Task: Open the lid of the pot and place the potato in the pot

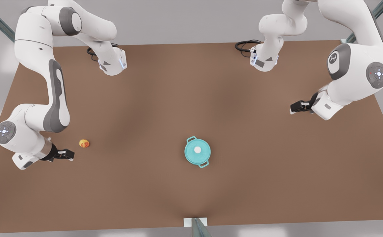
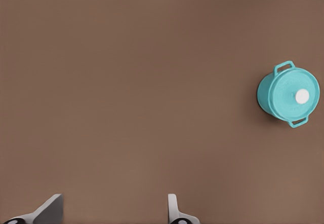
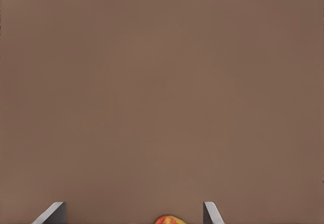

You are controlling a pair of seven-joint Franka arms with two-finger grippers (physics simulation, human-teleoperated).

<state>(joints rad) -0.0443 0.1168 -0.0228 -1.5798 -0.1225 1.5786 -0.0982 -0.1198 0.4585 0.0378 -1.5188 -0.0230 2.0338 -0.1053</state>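
No readable writing or brand marks. Pot (image 1: 197, 151) sits near the table's middle, pot lid (image 1: 197, 150) on it. Potato (image 1: 84, 143) lies on the front view's left, just beside the right gripper (image 1: 70, 154), fingers spread, arm bent low. Left gripper (image 1: 293, 108), fingers apart, hovers farther back on the front view's right.

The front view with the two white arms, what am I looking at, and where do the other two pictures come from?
Those are two robot arms over a brown table, seen from above. Each ends in a two-finger pincer with a camera on its wrist, and the other two pictures come from those cameras. The right pincer, open and empty, sits beside the potato. The left pincer, also open and empty, is well away from the teal pot, which has its pot lid on.
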